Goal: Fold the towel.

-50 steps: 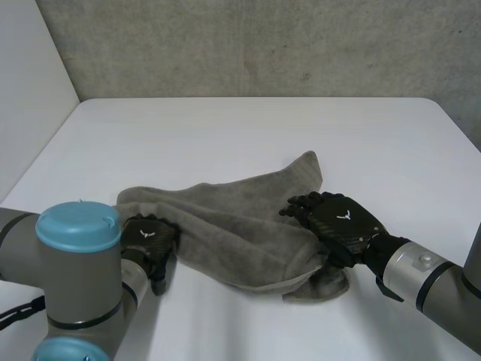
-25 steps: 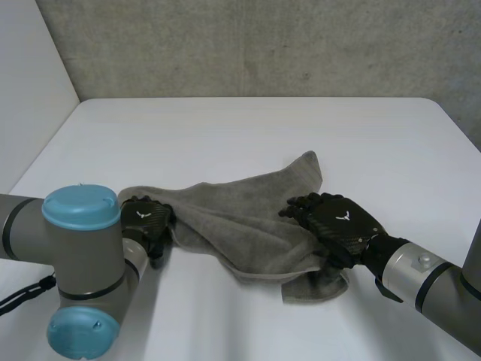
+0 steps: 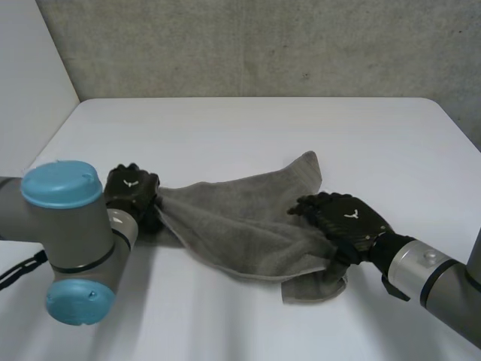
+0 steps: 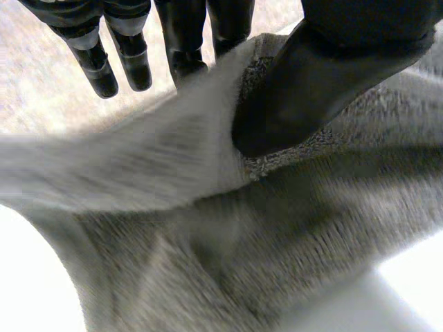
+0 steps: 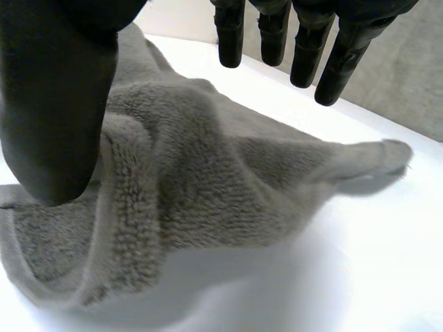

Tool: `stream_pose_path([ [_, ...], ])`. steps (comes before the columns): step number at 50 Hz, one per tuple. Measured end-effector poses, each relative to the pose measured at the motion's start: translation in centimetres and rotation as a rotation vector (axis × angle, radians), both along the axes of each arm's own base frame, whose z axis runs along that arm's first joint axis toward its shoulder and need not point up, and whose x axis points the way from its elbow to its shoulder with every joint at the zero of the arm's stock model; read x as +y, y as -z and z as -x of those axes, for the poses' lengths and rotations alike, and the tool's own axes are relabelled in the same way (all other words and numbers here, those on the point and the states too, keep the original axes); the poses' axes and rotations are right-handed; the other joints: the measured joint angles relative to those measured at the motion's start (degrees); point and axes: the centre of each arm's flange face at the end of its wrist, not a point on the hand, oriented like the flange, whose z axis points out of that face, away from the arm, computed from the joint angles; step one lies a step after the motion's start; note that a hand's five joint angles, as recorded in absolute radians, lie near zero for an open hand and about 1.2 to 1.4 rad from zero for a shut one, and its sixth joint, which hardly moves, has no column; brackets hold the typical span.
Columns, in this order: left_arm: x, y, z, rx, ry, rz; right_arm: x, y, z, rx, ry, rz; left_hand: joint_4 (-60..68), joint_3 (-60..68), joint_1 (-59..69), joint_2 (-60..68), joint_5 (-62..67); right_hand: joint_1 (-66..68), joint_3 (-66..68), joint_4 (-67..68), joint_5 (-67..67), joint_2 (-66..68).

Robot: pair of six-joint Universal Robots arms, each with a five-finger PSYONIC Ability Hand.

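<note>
Well, pinching the towel (image 3: 240, 226) on the table (image 3: 225, 135) at its left end with the left hand (image 3: 131, 188), resting the right hand (image 3: 346, 222), fingers straight, on its right end; probably handling soft, floppy, so grabbing corners

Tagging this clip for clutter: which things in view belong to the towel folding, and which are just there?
Part of the job:
grey towel, rumpled
left hand, pinching one end of it
right hand, resting on the opposite end

Just there:
white table underneath
concrete wall behind
</note>
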Motion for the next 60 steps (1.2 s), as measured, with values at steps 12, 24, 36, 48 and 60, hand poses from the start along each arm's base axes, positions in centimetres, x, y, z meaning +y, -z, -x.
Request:
stream_pose_path([
  [12,1.4,-4.1,-0.7,0.058,0.025,0.075,-0.1,-0.1,2.8,-0.021,0.118,-0.132,0.0,0.0,0.0,0.0,0.0,0.0,0.0,0.0,0.0,0.0],
  [24,2.2,-5.2,-1.2,0.164,0.004,0.05,1.1,1.1,3.3,-0.146,0.211,-0.257,0.0,0.0,0.0,0.0,0.0,0.0,0.0,0.0,0.0,0.0],
  [36,2.3,-5.1,-1.1,0.198,0.011,0.034,1.0,0.0,5.8,-0.193,0.308,-0.232,0.0,0.0,0.0,0.0,0.0,0.0,0.0,0.0,0.0,0.0],
  [48,2.5,-5.0,-1.0,0.2,0.022,0.031,1.8,0.8,5.8,-0.196,0.302,-0.267,0.0,0.0,0.0,0.0,0.0,10.3,0.0,0.0,11.8,9.7],
  [60,2.7,-4.9,-1.0,0.2,0.024,0.028,2.7,0.8,6.0,-0.187,0.306,-0.271,0.0,0.0,0.0,0.0,0.0,17.5,0.0,0.0,18.1,16.5],
])
